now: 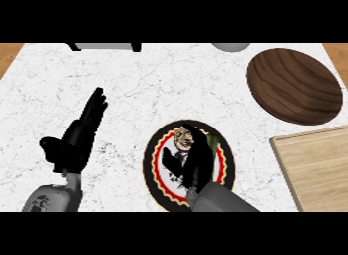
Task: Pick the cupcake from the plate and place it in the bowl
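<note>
The right hand sits over the plate & hides most of the cupcake, so can't tell if it grips; left hand is open; bowl is well apart.

I can read no words, numbers or brand marks anywhere on the counter. The plate, at about six o'clock and partly under my right hand, carries a painted picture inside red and yellow rings. I can make out no lettering on it.
</note>
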Available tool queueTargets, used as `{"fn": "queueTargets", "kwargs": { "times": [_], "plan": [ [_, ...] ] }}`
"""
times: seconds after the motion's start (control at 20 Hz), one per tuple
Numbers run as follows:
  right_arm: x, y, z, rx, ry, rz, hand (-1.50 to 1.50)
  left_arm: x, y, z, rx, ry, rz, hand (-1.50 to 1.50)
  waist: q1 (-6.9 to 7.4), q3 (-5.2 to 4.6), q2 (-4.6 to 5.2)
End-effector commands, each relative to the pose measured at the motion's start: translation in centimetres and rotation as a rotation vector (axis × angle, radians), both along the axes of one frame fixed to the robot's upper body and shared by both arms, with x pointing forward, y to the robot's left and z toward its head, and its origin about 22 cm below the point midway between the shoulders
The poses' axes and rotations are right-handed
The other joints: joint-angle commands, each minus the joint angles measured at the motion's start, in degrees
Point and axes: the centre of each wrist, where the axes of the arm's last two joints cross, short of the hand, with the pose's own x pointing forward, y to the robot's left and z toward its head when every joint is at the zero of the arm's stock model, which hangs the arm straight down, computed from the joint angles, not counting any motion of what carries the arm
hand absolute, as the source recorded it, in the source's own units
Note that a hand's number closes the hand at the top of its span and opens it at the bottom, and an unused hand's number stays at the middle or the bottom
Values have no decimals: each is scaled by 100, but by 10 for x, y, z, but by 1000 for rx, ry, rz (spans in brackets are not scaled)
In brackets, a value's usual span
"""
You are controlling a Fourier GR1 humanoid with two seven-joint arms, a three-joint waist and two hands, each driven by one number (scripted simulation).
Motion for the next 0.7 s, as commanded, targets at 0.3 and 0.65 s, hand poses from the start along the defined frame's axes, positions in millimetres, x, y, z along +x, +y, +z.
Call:
{"fn": "queueTargets", "kwargs": {
  "times": [0.3, 0.65],
  "plan": [
    [0, 6, -9, -60, -3, 191, 150, 1, -3, 1, 0, 0, -7, 0, 37, 17, 59],
    [5, -75, 38, -6, -43, 584, 150, 5, -11, -3, -17, 4, 0, 0, -86, 28, 67]
  ]
}}
